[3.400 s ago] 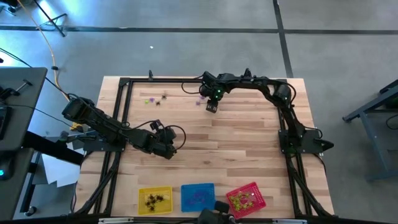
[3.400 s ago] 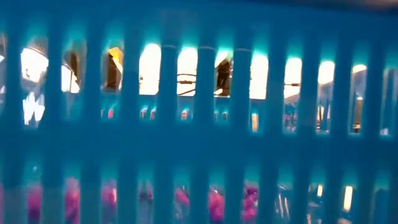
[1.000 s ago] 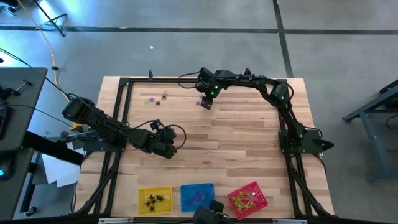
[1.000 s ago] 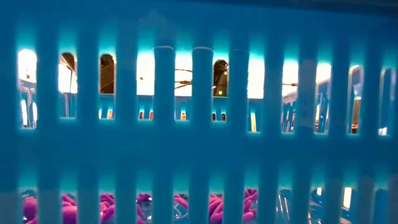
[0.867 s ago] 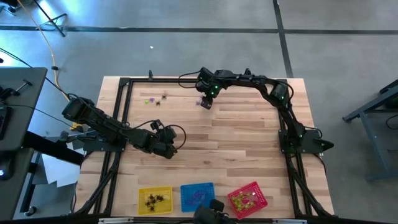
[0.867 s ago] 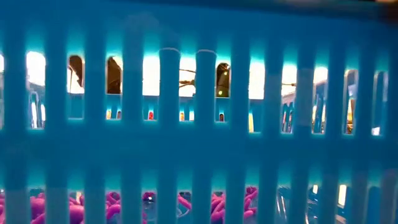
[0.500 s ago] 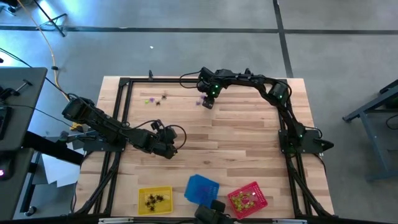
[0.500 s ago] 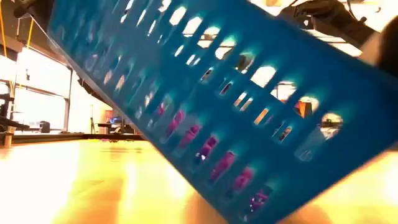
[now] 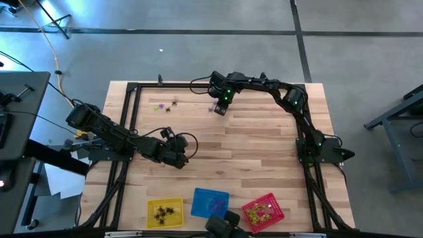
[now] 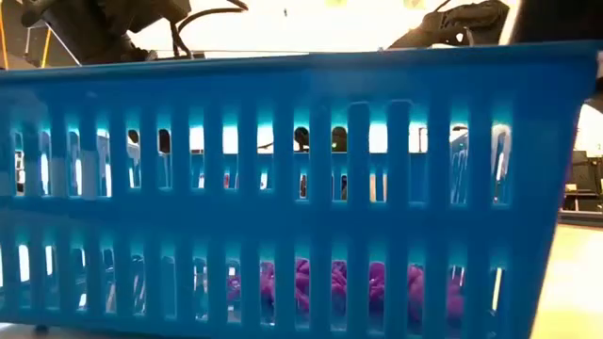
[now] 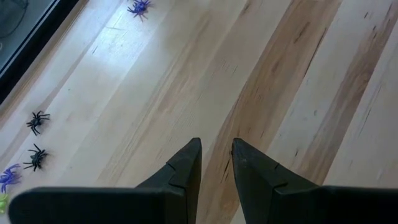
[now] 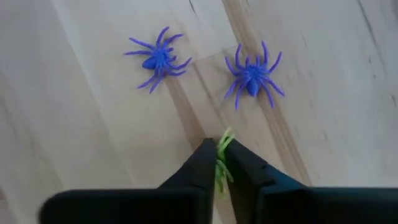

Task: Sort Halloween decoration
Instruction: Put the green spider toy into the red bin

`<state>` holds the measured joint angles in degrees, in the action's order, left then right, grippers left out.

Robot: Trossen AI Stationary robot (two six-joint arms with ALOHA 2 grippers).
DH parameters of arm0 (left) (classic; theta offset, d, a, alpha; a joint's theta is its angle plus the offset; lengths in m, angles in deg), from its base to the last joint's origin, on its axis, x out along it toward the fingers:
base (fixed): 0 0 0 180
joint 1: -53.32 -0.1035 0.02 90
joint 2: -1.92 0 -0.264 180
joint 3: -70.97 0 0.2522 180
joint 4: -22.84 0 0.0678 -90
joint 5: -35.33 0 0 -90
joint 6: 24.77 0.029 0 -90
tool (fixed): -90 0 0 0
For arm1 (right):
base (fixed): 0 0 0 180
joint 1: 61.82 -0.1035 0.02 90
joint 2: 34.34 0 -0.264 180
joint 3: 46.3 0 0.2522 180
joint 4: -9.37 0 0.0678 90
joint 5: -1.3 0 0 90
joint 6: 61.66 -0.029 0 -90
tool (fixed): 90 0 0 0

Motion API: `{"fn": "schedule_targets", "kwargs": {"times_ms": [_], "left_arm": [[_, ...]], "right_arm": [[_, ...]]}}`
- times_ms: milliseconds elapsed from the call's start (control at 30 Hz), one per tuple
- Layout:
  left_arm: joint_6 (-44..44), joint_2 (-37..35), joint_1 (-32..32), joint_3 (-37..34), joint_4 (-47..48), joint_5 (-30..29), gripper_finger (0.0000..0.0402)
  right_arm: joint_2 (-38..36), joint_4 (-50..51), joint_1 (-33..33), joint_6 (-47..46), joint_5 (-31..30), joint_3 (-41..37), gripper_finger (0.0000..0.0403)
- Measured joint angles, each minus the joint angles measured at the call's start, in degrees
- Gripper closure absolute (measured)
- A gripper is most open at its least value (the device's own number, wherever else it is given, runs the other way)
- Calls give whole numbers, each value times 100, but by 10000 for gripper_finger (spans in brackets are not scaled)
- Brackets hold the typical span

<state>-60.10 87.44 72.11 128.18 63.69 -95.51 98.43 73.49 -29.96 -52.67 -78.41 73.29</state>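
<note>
Tiny spider trinkets make up the Halloween decoration. My right gripper (image 12: 221, 160) is at the table's far side (image 9: 221, 110), shut on a yellow-green spider (image 12: 222, 155). Just beyond its fingertips two purple spiders (image 12: 157, 58) (image 12: 252, 73) lie flat on the wood. My left gripper (image 11: 216, 155) hovers left of the table's middle (image 9: 178, 158), with a narrow gap and nothing between its fingers. Black spiders (image 11: 37, 120) and a purple one (image 11: 140, 7) lie ahead of it, and a few more spiders (image 9: 166, 106) at the far left. My right gripper pinches the yellow-green spider between its two fingertips, coming from above and pointing down at the table. A few thin legs (image 12: 225, 138) stick out past the fingertips. The fingers hide the body, and I cannot tell whether the spider still touches the wood.
Three mesh baskets stand along the near edge: yellow (image 9: 164, 211) with black spiders, blue (image 9: 209, 202) with purple ones (image 10: 320, 282), and red (image 9: 263, 210) with yellow-green ones. The blue basket fills the low view. A dark shape (image 9: 221, 227) sits at the near edge. Bare wood lies mid-table.
The blue basket has been tipped up and turned about. It now stands level again, a little farther from the near edge and slightly skewed. The dark shape at the near edge has shifted beside it.
</note>
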Motion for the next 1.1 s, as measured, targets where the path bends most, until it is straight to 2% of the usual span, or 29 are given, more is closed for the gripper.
{"fn": "schedule_targets", "kwargs": {"times_ms": [100, 467, 700, 867, 1100], "left_arm": [[0, 0, 0, 0, 0, 15, 323], [0, 0, 0, 0, 2, 31, 323], [-3, 0, 0, 0, 2, 33, 323], [-42, 0, 2, 0, 8, 169, 323], [-44, 0, 2, 0, -33, 174, 323]], "right_arm": [[0, 182, 0, -5, 1, 64, 396], [-39, 559, -126, -6, -1, 89, 400], [-630, 1044, -385, -228, -2, 93, 401], [-1355, 1629, -899, -809, -12, 102, 402], [-2292, 2111, -2258, -1980, -27, 104, 402]]}}
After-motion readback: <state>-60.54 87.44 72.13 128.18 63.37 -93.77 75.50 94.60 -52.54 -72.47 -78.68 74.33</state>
